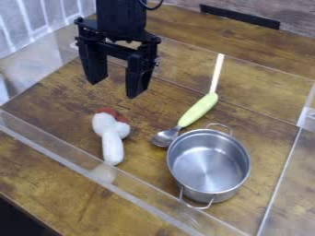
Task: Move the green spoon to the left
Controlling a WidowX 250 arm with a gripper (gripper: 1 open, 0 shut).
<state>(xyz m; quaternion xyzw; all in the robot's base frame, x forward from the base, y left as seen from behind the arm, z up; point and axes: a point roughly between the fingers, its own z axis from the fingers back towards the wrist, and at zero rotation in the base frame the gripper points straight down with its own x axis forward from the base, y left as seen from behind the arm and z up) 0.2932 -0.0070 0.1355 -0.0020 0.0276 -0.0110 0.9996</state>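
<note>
The green spoon [187,120] lies on the wooden table [50,111], its yellow-green handle pointing up and right and its silver bowl resting just above the pot's rim. My gripper [116,81] hangs above the table to the upper left of the spoon, well apart from it. Its two dark fingers [92,66] point down and stand open with nothing between them.
A silver pot [209,163] sits at the front right, touching or nearly touching the spoon's bowl. A white bottle-shaped object with a red end [110,136] lies left of the spoon. A thin pale stick [218,72] stands behind the spoon handle. Clear plastic walls [74,157] border the table.
</note>
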